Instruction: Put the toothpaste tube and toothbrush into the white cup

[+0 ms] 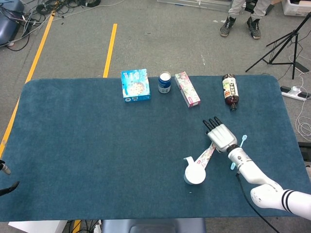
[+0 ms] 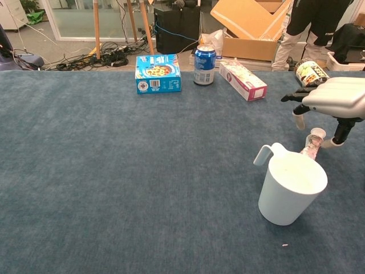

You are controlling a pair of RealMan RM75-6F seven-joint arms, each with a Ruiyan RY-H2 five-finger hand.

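The white cup (image 1: 194,173) stands upright near the table's front right, seen close in the chest view (image 2: 290,189). Behind it the toothpaste tube (image 1: 207,154) lies flat, its cap end (image 2: 315,136) pointing away from the cup. A light blue toothbrush (image 1: 233,164) lies just right of the tube, partly hidden under my right forearm. My right hand (image 1: 221,136) hovers palm down over the tube's cap end with fingers spread and holds nothing; the chest view shows the right hand (image 2: 335,97) just above the cap. Only dark fingertips of my left hand (image 1: 7,186) show at the left edge.
Along the far edge stand a blue box (image 1: 135,85), a blue can (image 1: 164,82), a pink box (image 1: 187,89) and a dark bottle (image 1: 230,91) lying on its side. A tripod (image 1: 284,41) stands beyond the table's right corner.
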